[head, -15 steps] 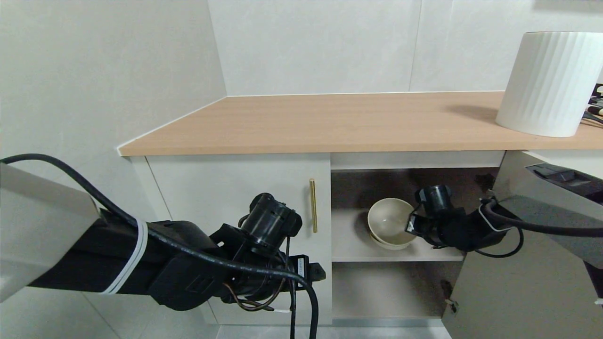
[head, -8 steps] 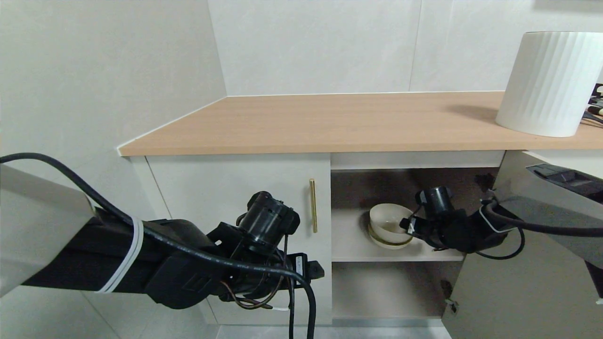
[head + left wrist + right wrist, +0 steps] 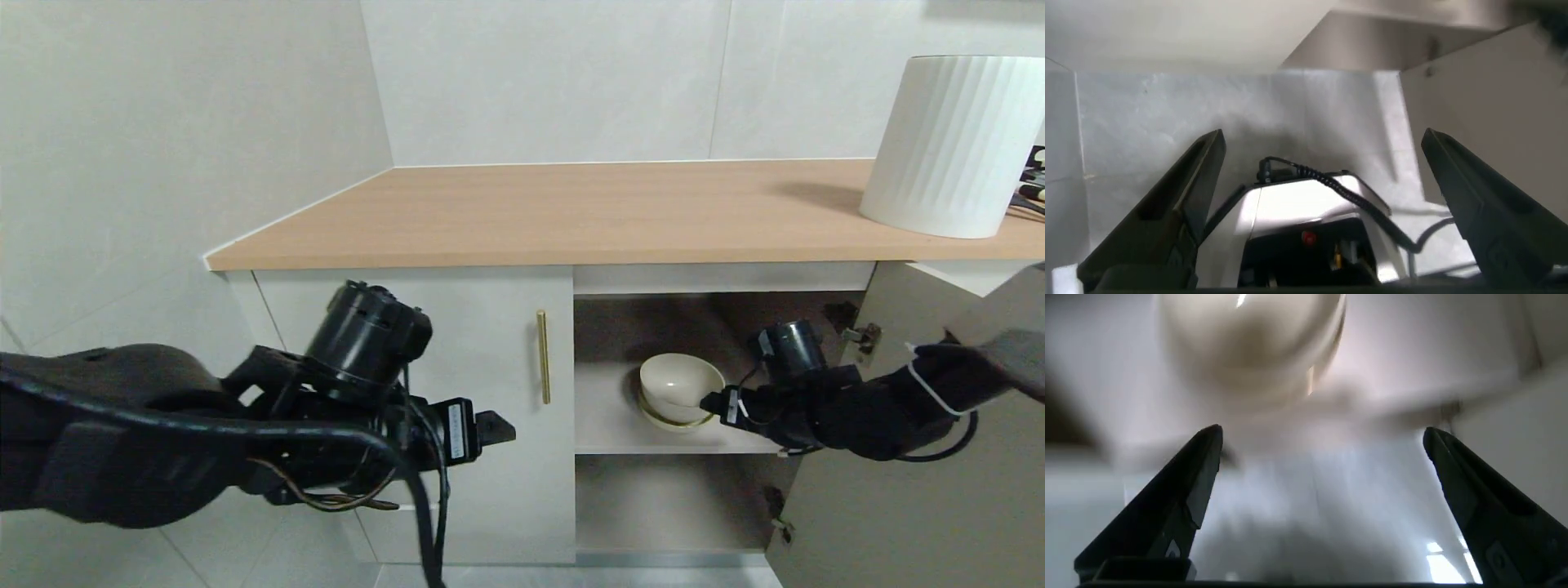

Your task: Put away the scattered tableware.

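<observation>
On cabinet shelf: cream bowl. Wood countertop above, white ribbed cylinder R end; tiled wall behind. L gripper, R gripper: wide, empty.

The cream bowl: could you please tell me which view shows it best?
The head view: the bowl sits whole and upright on the shelf. The right wrist view cuts part of it off; the left wrist view faces tiles.

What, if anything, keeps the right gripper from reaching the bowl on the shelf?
Likely nothing, so yes: the right gripper is open just beside the bowl, and the cabinet door stands open.
</observation>
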### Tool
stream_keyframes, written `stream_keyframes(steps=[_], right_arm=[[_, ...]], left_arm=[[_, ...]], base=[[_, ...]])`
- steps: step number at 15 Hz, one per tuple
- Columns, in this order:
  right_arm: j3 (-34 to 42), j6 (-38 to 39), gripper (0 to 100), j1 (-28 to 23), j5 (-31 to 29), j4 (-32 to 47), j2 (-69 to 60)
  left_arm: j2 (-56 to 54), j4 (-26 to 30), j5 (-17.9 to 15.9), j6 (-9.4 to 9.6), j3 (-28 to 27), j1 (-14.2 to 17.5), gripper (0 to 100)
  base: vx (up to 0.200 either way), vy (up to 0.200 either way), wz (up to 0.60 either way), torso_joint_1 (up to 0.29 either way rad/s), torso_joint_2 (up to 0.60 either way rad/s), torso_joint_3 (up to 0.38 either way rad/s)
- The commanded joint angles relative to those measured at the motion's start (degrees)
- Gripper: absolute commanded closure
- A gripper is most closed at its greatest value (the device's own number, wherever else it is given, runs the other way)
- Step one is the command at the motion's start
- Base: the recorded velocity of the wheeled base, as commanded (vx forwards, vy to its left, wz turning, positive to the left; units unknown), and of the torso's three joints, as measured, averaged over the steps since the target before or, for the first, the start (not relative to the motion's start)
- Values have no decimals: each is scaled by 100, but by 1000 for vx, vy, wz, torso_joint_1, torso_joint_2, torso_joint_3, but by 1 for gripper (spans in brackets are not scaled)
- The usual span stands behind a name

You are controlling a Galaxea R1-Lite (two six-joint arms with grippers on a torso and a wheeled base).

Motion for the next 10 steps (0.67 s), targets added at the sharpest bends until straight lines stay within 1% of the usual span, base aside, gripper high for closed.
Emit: stream_keyframes(steps=[1,2,3,4,6,8,10], right_arm=[[1209,-260,0,454,153,97,-1599],[1482,-340,0,506,170,150,-2030],[1552,-348,0,559,179,291,-2311],[1569,-348,0,568,197,651,-2654],[1552,-348,0,691,425,1407,-3313],[1526,-348,0,744,698,1969,-3735],[1552,-357,0,761,698,2013,-3735]], left_arm=[[-1244,226,-2,12,422,73,0],[-1560,217,-2,30,659,64,0],[-1754,208,6,74,817,73,0],[-1956,191,68,144,1011,82,0],[-2228,191,209,364,1283,196,0],[-2264,129,200,469,1336,301,0],[-2193,85,191,592,1354,301,0]], base=[[0,0,0,0,0,0],[0,0,0,0,0,0],[0,0,0,0,0,0],[0,0,0,0,0,0],[0,0,0,0,0,0],[0,0,0,0,0,0],[0,0,0,0,0,0]])
